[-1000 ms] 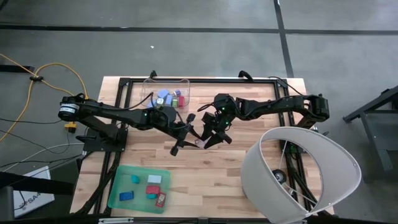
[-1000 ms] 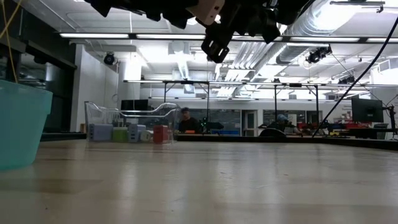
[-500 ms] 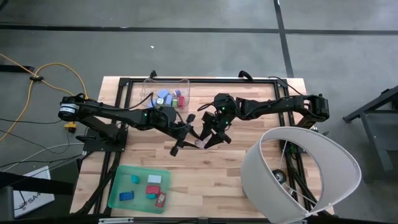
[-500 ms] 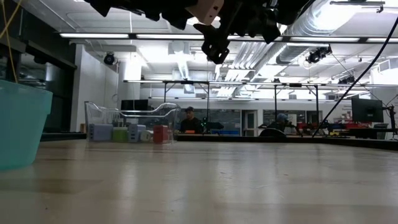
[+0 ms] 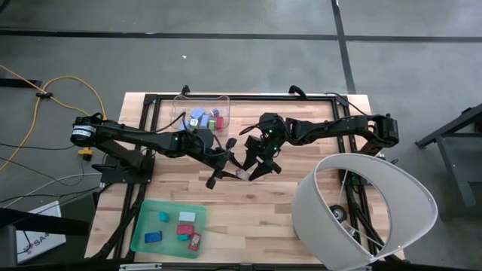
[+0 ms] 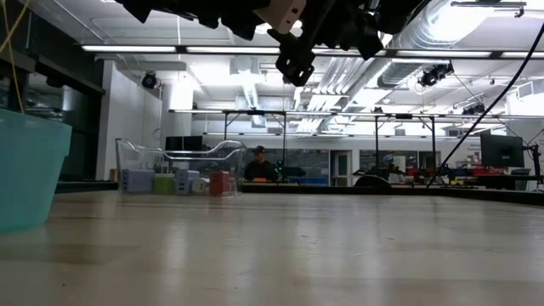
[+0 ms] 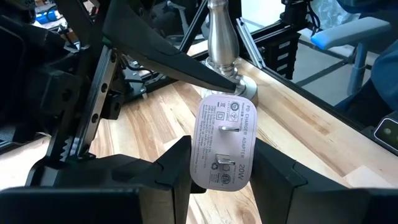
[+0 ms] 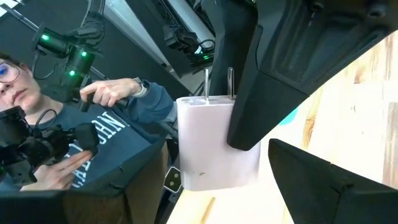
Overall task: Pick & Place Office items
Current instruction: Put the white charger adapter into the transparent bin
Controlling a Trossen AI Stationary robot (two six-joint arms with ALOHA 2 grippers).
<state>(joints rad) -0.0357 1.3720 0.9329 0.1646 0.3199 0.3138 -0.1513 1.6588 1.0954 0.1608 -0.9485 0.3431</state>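
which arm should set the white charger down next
Left, probably. The left gripper is clamped on the white charger, while the right gripper is open by it. The clear bin and green tray both lie on the left arm's side.

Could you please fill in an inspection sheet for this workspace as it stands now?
Surface: wooden table, bare in the middle.
Job's things: small coloured pieces in the clear bin; more on the green tray; white charger held above the table's centre.
Clutter: nothing seen.
Grippers: left gripper clamps the charger; right gripper sits right beside it.
Cables: yellow cable on the floor, left of the table.
Surroundings: large white shade at the right corner; person nearby.
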